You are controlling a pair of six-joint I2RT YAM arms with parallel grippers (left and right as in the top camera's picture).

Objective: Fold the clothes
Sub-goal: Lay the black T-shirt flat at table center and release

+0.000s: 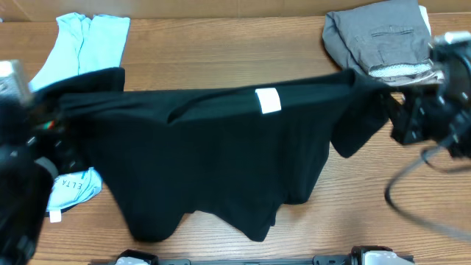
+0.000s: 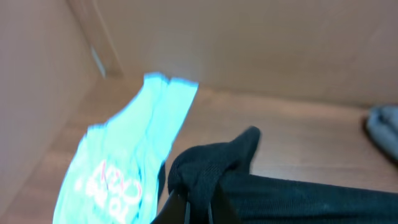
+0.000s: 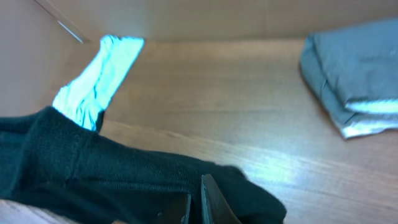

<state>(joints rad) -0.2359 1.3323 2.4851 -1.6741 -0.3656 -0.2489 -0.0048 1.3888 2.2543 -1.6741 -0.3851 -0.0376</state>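
Now the black T-shirt (image 1: 213,154) is hanging stretched sideways over the table (image 1: 221,51).
The left gripper (image 2: 188,208) and the right gripper (image 3: 196,202) are each pinching one end, so its shoulder line is running straight between them.

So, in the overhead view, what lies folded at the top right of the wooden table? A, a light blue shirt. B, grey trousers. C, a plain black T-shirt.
B: the folded grey trousers lie there; the light blue shirt is at the left, the plain black T-shirt stretched across the middle.

Even warm light, wrist views blurred – soft
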